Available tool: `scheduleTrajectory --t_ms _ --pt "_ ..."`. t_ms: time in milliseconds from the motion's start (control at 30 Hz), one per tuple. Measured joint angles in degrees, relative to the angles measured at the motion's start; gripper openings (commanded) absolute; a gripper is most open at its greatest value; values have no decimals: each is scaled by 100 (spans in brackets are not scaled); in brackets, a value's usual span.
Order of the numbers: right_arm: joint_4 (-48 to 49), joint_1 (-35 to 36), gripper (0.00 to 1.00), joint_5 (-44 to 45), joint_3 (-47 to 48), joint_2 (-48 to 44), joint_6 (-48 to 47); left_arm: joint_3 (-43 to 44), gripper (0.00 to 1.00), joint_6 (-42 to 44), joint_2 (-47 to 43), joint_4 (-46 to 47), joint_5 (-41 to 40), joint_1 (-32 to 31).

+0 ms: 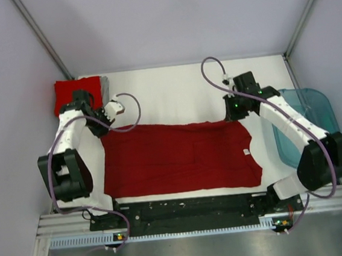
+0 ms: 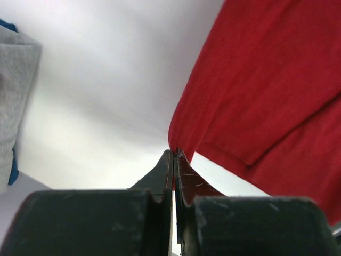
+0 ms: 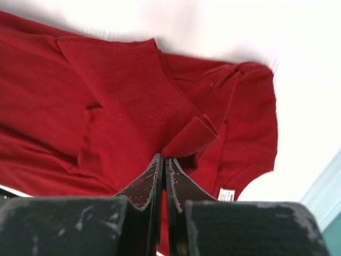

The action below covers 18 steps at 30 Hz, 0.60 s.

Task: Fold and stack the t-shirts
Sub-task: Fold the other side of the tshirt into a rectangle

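so the dark red t-shirt (image 1: pixel 180 157) is lying spread out across the middle of the white table (image 1: pixel 173 91). the left gripper (image 2: pixel 173 154) is pinching its far left corner, jaws clamped tight on the cloth. the right gripper (image 3: pixel 164 160) is squeezing a raised fold at the far right corner. the brighter red t-shirt (image 1: pixel 73 92) and grey t-shirt (image 1: pixel 105 84) are sitting folded together at the table's far left corner, and the teal tub (image 1: pixel 308 108) is sitting at the right edge.

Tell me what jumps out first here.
A dark red shirt lies spread across the middle of the table, with the left gripper and right gripper each shut on its far edge. A folded bright red shirt and grey shirt sit in the far-left corner; a tub stands at the right edge.
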Motion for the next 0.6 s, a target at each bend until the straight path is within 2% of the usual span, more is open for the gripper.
scheduleTrajectory --t_ms 133,267,400,600 --pt "-2 0 0 22 -800 -769 175 -730 0 138 -758 138 -7 0" --pt "46 0 0 33 -1510 -1292 398 -1440 0 304 -999 168 -26 0" --pt "94 0 0 42 -2011 -1379 627 -1958 0 404 -1005 144 -48 0" --pt "87 -7 0 269 -2326 -1320 984 -2173 0 483 -1005 179 -109 0"
